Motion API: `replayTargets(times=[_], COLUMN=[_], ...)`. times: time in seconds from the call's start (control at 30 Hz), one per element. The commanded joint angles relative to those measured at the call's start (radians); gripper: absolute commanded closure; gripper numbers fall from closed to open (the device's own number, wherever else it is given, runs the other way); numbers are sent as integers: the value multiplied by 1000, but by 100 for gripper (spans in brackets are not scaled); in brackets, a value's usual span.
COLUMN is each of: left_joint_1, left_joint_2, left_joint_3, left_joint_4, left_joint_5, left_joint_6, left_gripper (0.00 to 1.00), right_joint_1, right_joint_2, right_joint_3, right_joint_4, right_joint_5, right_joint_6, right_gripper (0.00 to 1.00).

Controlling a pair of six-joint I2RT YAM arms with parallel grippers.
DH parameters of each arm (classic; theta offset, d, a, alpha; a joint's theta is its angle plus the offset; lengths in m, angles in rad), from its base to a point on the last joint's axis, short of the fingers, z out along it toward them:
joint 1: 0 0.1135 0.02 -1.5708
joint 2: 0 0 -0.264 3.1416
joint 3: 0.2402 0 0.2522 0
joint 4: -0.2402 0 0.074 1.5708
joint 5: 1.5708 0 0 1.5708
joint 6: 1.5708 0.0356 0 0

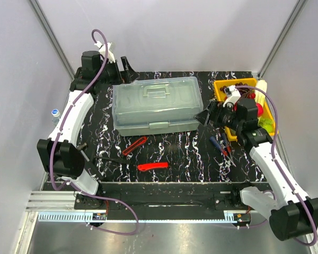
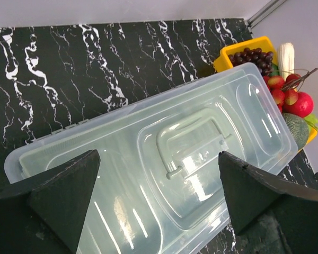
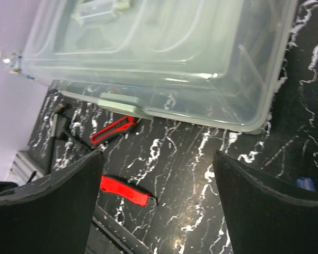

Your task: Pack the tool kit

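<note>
**Toolbox.** The toolbox (image 1: 156, 106) sits shut on the table (image 1: 191, 153), long sides running left to right. Its lid handle (image 1: 155, 93) lies on top and its latch (image 1: 159, 125) is at the middle of the front edge.

**Left gripper.** The left gripper (image 1: 125, 66) hangs off the toolbox's far left corner, above lid level. Its fingers are spread wide with nothing held; in the wrist view the lid spans the gap beneath them.

**Right gripper.** The right gripper (image 1: 206, 115) stands just beside the toolbox's right end, by the front corner. Its fingers are spread and empty.

**Loose tools, all in front of the toolbox.**
- A red-and-black tool (image 1: 134, 145) lies angled, near the front edge, left of the latch.
- A red tool (image 1: 152, 166) lies further forward.
- A black tool (image 1: 103, 157) lies forward of the left front corner.
- Blue-handled screwdrivers (image 1: 221, 145) lie forward of the right front corner, beside the right arm.

**Clearances.**
- The yellow tray (image 1: 222, 87) stands off the toolbox's right end, with a narrow gap between them.
- A band of bare tabletop runs along the front edge, right of the latch.
- A thinner strip shows behind the toolbox.
</note>
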Motion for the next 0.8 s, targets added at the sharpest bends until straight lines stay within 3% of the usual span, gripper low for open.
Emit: replayTargets(times=[0.0,0.1,0.33,0.4,0.6,0.77], left_joint_1=[-18,-44,-46,-46,-46,-46], left_joint_2=[-32,-86,-222,-235,-233,-238], left_joint_3=[-4,-27,-160,-202,-272,-332], left_joint_4=[15,-2,25,33,36,47], left_joint_5=[-44,-152,-317,-318,-300,-275], left_joint_6=[44,89,115,124,126,95], left_gripper=[1,1,1,1,1,1], right_joint_1=[5,3,9,11,11,13], right_joint_2=[19,45,139,150,235,308], right_joint_3=[-21,2,31,17,49,69], right_joint_4=[26,49,94,114,154,243], right_joint_5=[121,197,132,126,139,175], right_joint_6=[-34,-19,8,9,35,93], right_gripper=[12,14,16,18,38,40])
